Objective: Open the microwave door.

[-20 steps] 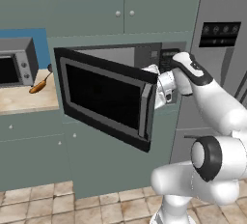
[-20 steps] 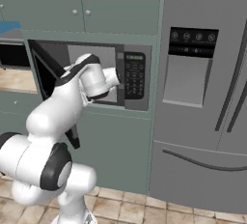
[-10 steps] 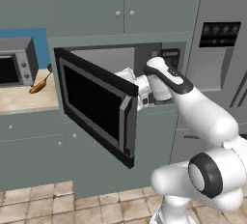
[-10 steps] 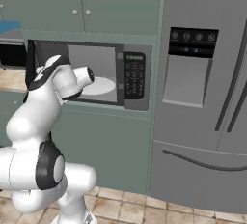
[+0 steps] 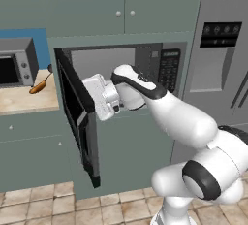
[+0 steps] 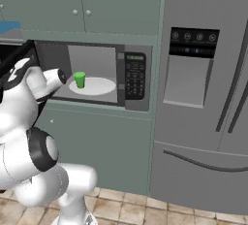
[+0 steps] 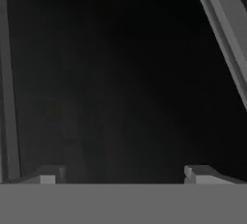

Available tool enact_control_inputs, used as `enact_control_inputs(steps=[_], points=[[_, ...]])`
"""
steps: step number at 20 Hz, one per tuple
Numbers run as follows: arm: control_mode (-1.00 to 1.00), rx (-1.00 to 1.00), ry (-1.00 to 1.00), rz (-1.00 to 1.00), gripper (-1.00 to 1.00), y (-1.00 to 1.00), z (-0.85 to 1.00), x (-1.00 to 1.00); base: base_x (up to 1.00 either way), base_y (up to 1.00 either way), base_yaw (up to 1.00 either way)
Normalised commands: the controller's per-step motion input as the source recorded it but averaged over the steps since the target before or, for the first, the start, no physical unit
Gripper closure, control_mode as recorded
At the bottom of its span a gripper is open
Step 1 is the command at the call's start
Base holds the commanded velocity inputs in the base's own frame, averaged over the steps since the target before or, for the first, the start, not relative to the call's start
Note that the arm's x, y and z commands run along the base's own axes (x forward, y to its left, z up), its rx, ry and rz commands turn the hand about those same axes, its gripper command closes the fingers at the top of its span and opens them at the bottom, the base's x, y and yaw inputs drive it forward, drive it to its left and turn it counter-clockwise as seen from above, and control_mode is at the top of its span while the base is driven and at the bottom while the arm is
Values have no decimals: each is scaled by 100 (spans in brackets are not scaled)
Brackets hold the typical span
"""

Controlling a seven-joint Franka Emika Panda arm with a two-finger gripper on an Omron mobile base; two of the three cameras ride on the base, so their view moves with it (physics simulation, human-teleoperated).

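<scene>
Wooden counter with toaster oven, white turntable plate with 1 green cup

The white arm's hand sits tight against the swung-out black microwave door, its fingers hidden behind the door edge. The small grey toaster oven is cut by the left edge.

Base views even, flat; hand view v. dark, maybe blurred

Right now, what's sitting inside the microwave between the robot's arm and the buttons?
In the right base view, a small green cup stands on the white round plate inside the microwave, between the arm and the keypad.
</scene>
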Motion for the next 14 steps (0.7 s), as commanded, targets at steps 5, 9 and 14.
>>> enact_control_inputs(steps=[5, 9, 14], points=[[-100, -1, -4, 0, -100, 100, -9, 0, 0, 0, 0], [-100, 0, -3, -3, -100, 99, -8, 3, 0, 0, 0], [-100, 0, -1, -3, -100, 37, -1, 5, 0, 0, 0]])
